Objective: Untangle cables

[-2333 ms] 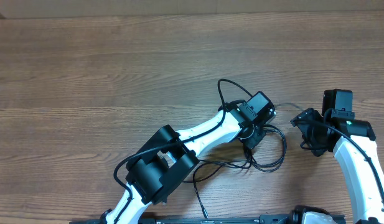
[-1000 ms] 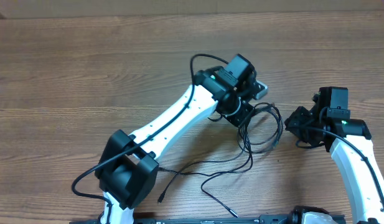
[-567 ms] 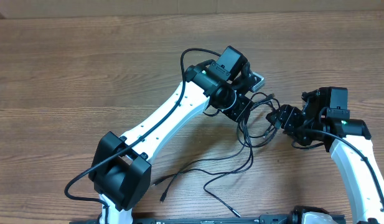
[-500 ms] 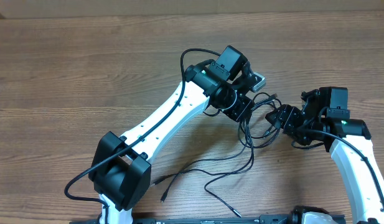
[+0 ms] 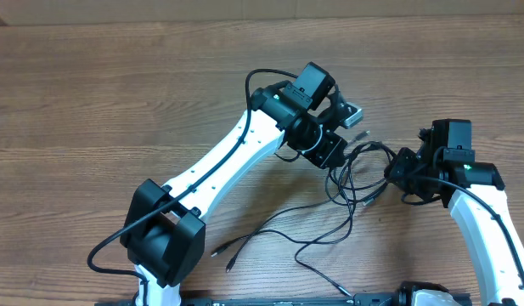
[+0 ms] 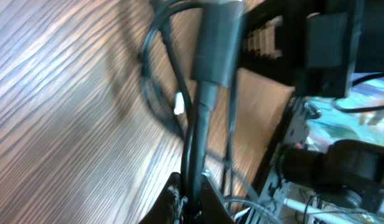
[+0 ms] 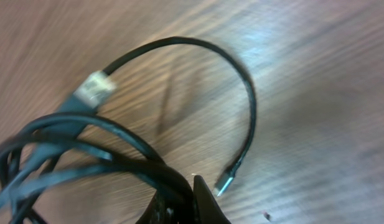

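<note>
Left arm [image 5: 236, 157] reaches toward one o'clock, left gripper [image 5: 334, 155] clamped on the cables [image 5: 345, 174]; right gripper [image 5: 399, 167], at three o'clock, pinches them.

Wood-grain table [image 5: 117, 102], thin black cables [image 5: 345, 183] trailing loosely across it

From my console I see the left arm [image 5: 236, 157] and right arm [image 5: 487, 229] as white shells with bulky black joints, thick black wires [image 5: 262, 71] looped alongside, black left gripper [image 6: 190, 194] and right gripper [image 7: 180, 196], and 1 green light [image 5: 468, 167] near the right wrist.
</note>
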Tool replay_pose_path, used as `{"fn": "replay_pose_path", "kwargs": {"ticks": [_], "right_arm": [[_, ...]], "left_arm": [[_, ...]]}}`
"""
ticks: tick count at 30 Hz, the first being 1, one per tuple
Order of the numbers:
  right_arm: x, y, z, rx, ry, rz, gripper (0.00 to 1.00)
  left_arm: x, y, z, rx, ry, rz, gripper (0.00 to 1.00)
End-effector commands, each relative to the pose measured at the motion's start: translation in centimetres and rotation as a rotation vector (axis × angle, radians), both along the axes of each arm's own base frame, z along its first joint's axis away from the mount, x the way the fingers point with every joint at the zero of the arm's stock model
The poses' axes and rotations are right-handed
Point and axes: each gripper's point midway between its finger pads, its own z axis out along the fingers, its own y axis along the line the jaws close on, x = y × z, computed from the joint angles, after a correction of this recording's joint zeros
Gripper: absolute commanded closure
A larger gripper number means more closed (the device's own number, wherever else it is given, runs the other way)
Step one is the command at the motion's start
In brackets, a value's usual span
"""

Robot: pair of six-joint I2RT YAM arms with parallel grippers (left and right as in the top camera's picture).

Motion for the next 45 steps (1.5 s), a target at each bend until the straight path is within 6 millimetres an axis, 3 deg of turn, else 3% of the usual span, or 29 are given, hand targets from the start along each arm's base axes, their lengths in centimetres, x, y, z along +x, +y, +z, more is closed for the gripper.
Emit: {"fn": "replay_pose_path", "kwargs": {"ticks": [1,12,19,25,29,30,31,32,33,34,36,38,45], "right_arm": [[-0.4,-4.7,0.0,-0.189,0.03,-0.243,0.96],[-0.2,-4.7,0.1,-0.177,0.027,-0.269,0.96],[1.1,-3.2,0.5,-0.121,-0.035,-0.154,0.96],[0.2,-5.2,0.3,-0.208,0.003,-0.251,0.96],[0.0,-5.8,0.3,-0.247,0.012,-0.267,0.96],[0.1,-5.8,0.3,-0.244,0.008,-0.266,0.96],[0.2,-5.6,0.3,-0.235,0.002,-0.258,0.96],[0.4,-5.2,0.3,-0.212,-0.004,-0.241,0.96],[0.8,-4.4,0.4,-0.18,-0.019,-0.204,0.96],[1.2,-3.6,0.6,-0.145,-0.041,-0.149,0.96],[2.6,-0.4,1.6,-0.022,-0.128,0.036,0.96],[3.2,1.3,2.6,0.057,-0.177,0.113,0.96],[4.0,4.0,5.6,0.189,-0.265,0.223,0.96]], "left_arm": [[3.1,4.2,0.4,0.127,-0.086,0.116,0.96],[8.0,10.7,-0.1,0.186,-0.025,0.37,0.96],[9.2,12.6,-0.3,0.207,0.0,0.468,0.96],[10.2,15.3,-0.9,0.342,-0.07,0.533,0.96],[11.5,18.0,0.5,0.458,-0.184,0.602,0.96],[11.8,18.3,1.1,0.463,-0.208,0.614,0.9],[12.0,18.5,1.7,0.464,-0.225,0.63,0.75],[12.1,18.7,2.1,0.464,-0.236,0.651,0.51],[12.3,18.8,2.7,0.455,-0.243,0.67,0.18],[12.3,18.7,3.0,0.443,-0.243,0.68,0.08],[11.9,17.0,3.6,0.359,-0.213,0.647,0.06],[11.2,15.1,3.9,0.281,-0.176,0.59,0.06],[8.6,8.4,4.4,0.108,-0.17,0.342,0.1]]}}
